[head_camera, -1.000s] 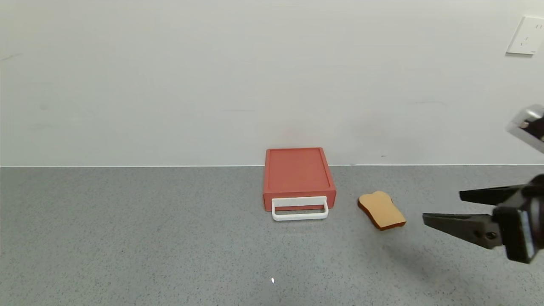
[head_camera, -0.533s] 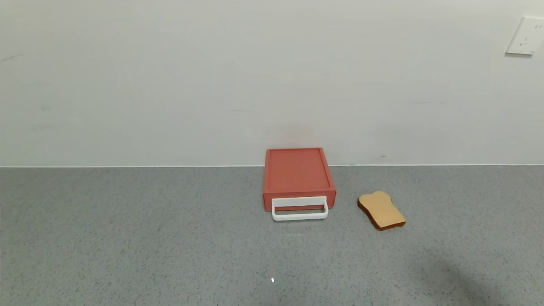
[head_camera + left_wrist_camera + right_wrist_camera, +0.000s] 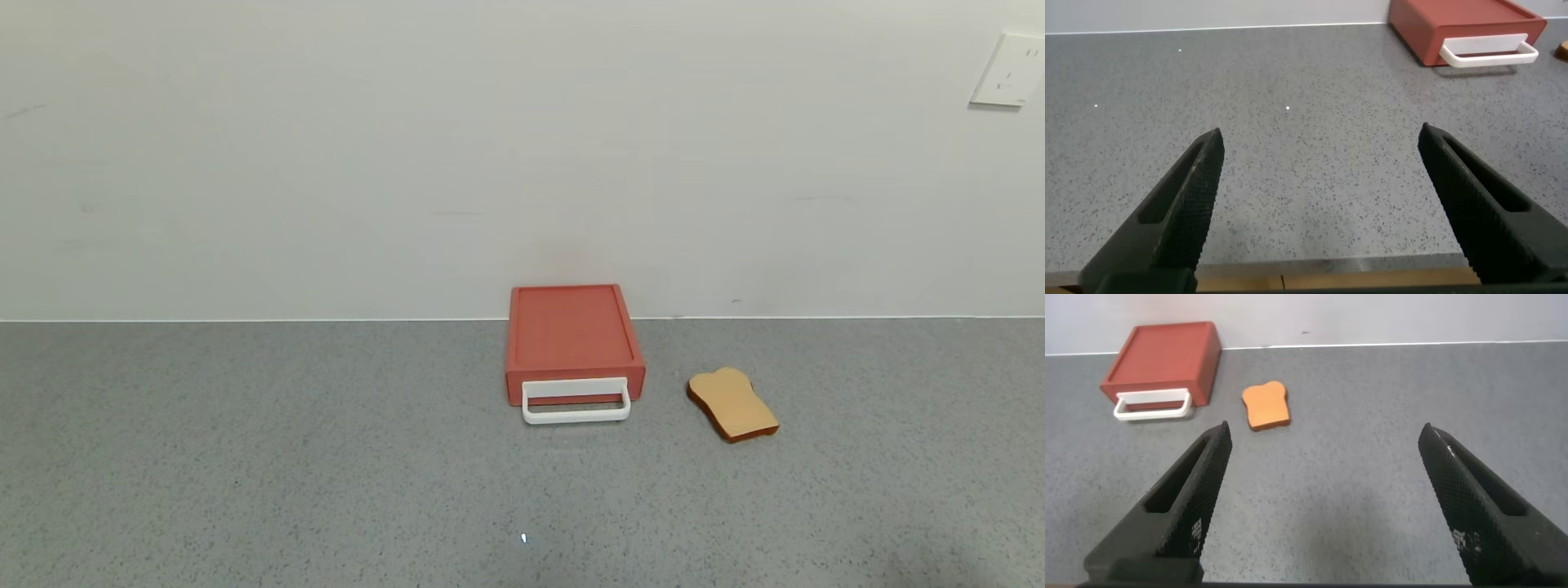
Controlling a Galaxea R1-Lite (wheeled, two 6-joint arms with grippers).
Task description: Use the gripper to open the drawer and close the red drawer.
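The red drawer (image 3: 573, 339) is a flat red-orange box against the wall, its tray pushed in, with a white loop handle (image 3: 576, 402) facing me. It also shows in the left wrist view (image 3: 1466, 28) and the right wrist view (image 3: 1163, 366). Neither gripper shows in the head view. My left gripper (image 3: 1321, 140) is open and empty above bare counter near the front edge, far from the drawer. My right gripper (image 3: 1324, 434) is open and empty above bare counter, well back from the drawer.
A tan toast-shaped slice (image 3: 732, 404) lies flat to the right of the drawer, also in the right wrist view (image 3: 1266, 405). The grey speckled counter (image 3: 245, 457) meets a white wall. A wall socket (image 3: 1008, 69) sits at upper right.
My right gripper, open at the right edge of the head view one second ago, has pulled out of that view. The drawer and toast slice have not moved.
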